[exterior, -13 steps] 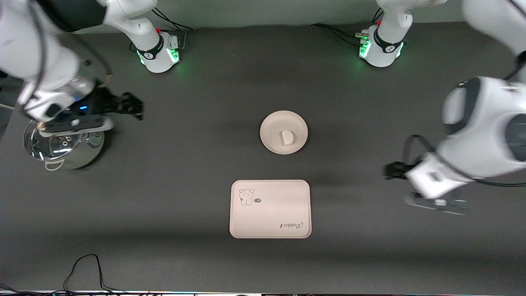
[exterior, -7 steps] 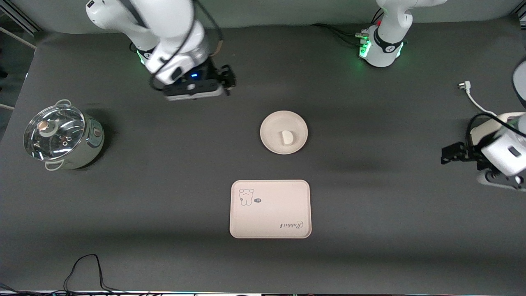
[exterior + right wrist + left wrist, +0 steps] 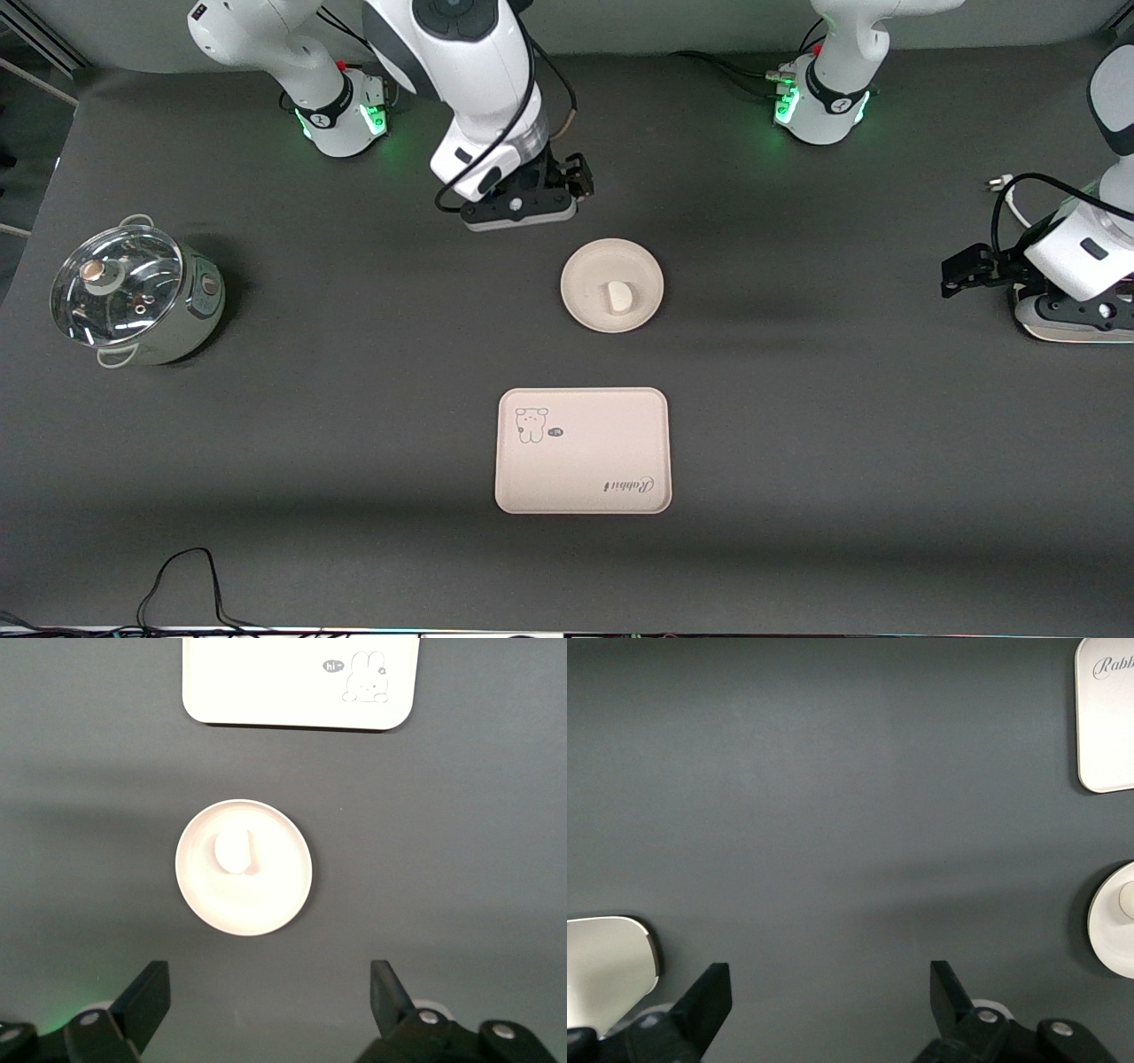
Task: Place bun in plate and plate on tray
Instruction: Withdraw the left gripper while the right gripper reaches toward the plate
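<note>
The bun [image 3: 618, 296] is sitting in the plate [image 3: 586, 270] mid-table, apart from the tray [image 3: 582, 478]; the pot [image 3: 133, 295] is standing at the right arm's edge. The right gripper [image 3: 580, 174] and left gripper [image 3: 961, 271] are hanging released.

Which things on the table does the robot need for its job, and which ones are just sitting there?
For the job:
- bun, already lying in the plate
- plate, on the table, not yet on the tray
- tray, nearer the front camera than the plate

Just lying about:
- shiny pot with glass lid, toward the right arm's end
- white plug and cable, toward the left arm's end
</note>
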Available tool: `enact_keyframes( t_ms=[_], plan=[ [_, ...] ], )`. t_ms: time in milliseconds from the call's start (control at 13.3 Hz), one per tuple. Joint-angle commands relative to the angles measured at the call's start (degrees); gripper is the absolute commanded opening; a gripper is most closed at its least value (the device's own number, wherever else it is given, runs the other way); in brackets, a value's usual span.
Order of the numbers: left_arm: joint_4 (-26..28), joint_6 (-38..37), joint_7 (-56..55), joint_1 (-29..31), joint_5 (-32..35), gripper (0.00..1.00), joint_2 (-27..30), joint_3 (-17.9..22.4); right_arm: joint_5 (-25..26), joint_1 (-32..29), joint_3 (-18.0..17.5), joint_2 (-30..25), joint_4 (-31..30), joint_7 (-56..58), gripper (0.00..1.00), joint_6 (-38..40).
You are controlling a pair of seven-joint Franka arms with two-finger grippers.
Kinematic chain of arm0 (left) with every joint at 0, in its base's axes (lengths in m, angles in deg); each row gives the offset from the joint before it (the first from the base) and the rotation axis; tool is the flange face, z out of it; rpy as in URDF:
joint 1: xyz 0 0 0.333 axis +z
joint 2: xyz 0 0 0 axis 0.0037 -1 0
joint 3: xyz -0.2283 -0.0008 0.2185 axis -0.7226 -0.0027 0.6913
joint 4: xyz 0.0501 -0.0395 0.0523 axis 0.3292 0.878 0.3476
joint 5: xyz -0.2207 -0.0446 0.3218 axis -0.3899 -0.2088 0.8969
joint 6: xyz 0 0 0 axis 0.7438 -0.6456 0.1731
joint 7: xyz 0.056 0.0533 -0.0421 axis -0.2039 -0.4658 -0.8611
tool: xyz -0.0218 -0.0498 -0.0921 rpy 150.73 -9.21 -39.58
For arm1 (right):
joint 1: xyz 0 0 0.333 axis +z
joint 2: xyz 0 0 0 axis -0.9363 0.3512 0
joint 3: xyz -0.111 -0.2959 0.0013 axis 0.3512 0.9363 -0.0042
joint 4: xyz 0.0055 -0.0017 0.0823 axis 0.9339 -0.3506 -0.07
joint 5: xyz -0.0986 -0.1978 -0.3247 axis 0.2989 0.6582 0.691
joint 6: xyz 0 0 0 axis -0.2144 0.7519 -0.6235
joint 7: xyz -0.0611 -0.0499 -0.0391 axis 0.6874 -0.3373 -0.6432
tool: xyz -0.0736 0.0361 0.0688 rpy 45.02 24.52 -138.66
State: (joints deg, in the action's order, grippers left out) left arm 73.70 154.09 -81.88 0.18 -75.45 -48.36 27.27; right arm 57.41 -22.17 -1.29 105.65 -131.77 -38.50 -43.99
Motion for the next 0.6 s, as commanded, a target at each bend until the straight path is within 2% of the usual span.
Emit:
enact_keyframes(
  t_ms=[0,300,525],
  plan=[
    [0.8,0.7,-2.5,-1.1,0.8,1.00,1.3,0.5,-7.3,0.3,0.7,-3.0,-11.3,-0.8,1.00,-11.5],
    [0.6,0.5,-4.8,-0.5,0.1,1.00,2.4,0.9,-8.5,1.7,0.7,-3.1,-26.4,-0.1,1.00,-29.6],
    [0.4,0.2,-5.2,-0.6,-0.4,1.00,2.6,1.0,-8.5,2.5,0.6,0.2,-32.5,0.0,1.00,-40.1]
  ],
)
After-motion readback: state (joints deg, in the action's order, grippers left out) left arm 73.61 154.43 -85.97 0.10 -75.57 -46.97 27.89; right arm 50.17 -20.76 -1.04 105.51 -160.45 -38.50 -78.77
